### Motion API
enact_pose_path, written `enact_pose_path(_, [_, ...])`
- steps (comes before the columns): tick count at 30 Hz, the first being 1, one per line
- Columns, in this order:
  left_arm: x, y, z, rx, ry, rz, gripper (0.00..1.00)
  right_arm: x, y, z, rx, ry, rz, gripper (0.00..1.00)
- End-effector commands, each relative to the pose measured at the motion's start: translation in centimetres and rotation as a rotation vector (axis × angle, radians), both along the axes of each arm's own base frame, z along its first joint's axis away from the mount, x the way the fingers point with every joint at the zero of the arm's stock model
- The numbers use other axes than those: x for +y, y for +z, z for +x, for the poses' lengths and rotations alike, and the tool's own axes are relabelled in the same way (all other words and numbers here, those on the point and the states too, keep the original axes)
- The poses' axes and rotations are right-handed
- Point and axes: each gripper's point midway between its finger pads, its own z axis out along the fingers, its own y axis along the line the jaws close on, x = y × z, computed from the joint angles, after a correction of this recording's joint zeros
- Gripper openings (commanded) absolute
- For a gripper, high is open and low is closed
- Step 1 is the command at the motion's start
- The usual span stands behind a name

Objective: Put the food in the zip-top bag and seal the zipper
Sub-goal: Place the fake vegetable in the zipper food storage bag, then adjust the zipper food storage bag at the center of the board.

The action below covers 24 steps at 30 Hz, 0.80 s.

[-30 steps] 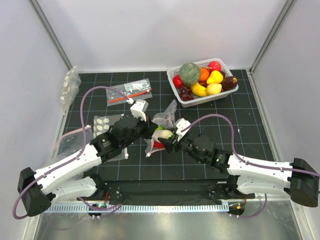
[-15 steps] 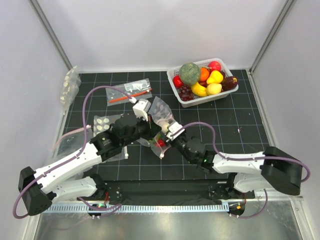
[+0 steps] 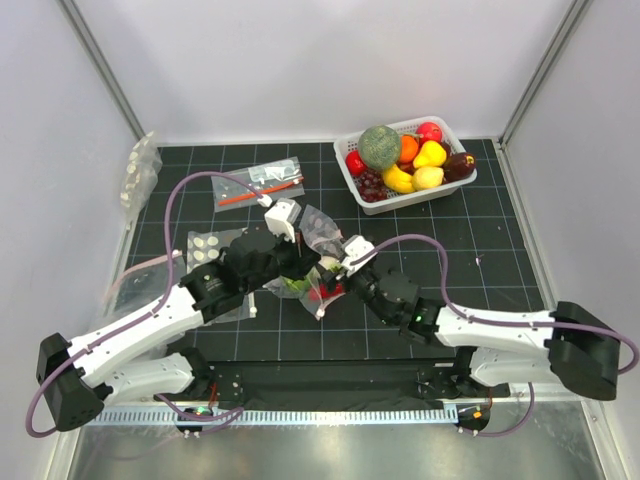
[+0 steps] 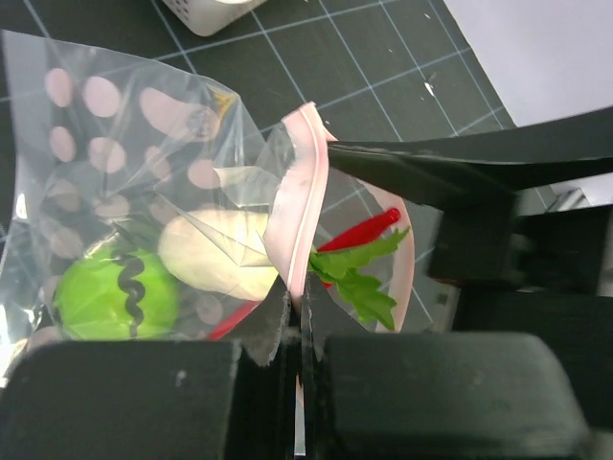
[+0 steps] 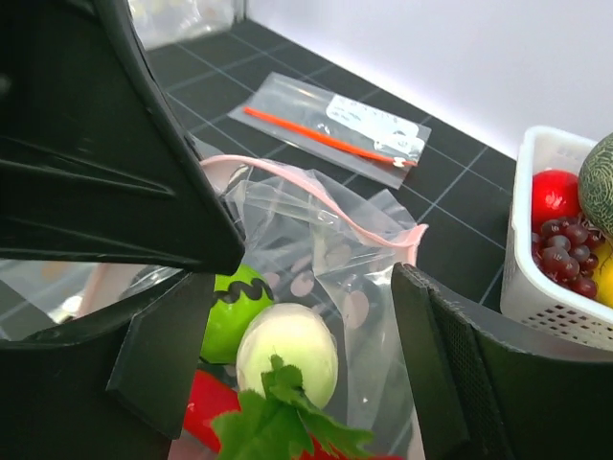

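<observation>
A black cutting mat (image 3: 500, 260) with a pale grid is covering the table. A white slotted basket (image 3: 430, 191) is sitting on its far right corner. A clear flat bag with an orange-red stick (image 3: 260, 185) is lying on the far left-centre part. A clear pouch printed with white round dots (image 3: 208, 248) is lying nearer, partly under the left arm. Another clear bag (image 3: 140, 170) is leaning at the far left edge.

One pink-edged bag (image 4: 105, 125) holds one green fruit (image 4: 115, 297), one whitish piece (image 4: 215, 254), one red chili (image 4: 369, 230); one basket (image 3: 420, 196).
</observation>
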Motion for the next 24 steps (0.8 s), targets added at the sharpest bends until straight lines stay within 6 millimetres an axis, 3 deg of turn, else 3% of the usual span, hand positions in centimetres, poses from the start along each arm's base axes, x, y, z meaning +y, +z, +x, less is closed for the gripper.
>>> enact_pose_path(1, [0.5, 2.3, 1.1, -0.065, 0.049, -0.002, 0.0, 0.0, 2.2, -1.3, 0.042, 0.052, 0.103, 0.81])
enact_pose_path(4, [1.4, 2.0, 1.9, -0.071, 0.097, 0.02, 0.0, -1.0, 2.4, -1.0, 0.11, -0.01, 0.13, 0.75])
enact_pose_path(5, [1.8, 1.9, 2.2, -0.073, 0.115, 0.027, 0.0, -1.2, 3.4, -0.8, 0.12, -0.034, 0.146, 0.72])
enact_pose_path(7, [3.0, 1.6, 2.9, -0.078, 0.182, 0.06, 0.0, -2.3, 1.8, -0.3, 0.234, -0.136, 0.132, 0.62])
enact_pose_path(8, [3.4, 1.5, 3.1, -0.079, 0.201, 0.075, 0.0, -2.1, 3.2, -0.2, 0.257, -0.149, 0.15, 0.6])
enact_pose_path(9, [3.8, 1.5, 3.3, -0.081, 0.216, 0.089, 0.0, -2.4, 2.0, -0.5, 0.305, -0.158, 0.077, 0.6])
enact_pose_path(13, [4.3, 1.7, 3.5, -0.097, 0.243, 0.096, 0.0, -1.9, 2.6, -0.6, 0.349, -0.16, 0.07, 0.61])
enact_pose_path(24, [3.9, 1.9, 3.0, -0.098, 0.206, 0.073, 0.0, -1.0, 0.3, 0.3, 0.374, -0.165, -0.037, 0.62])
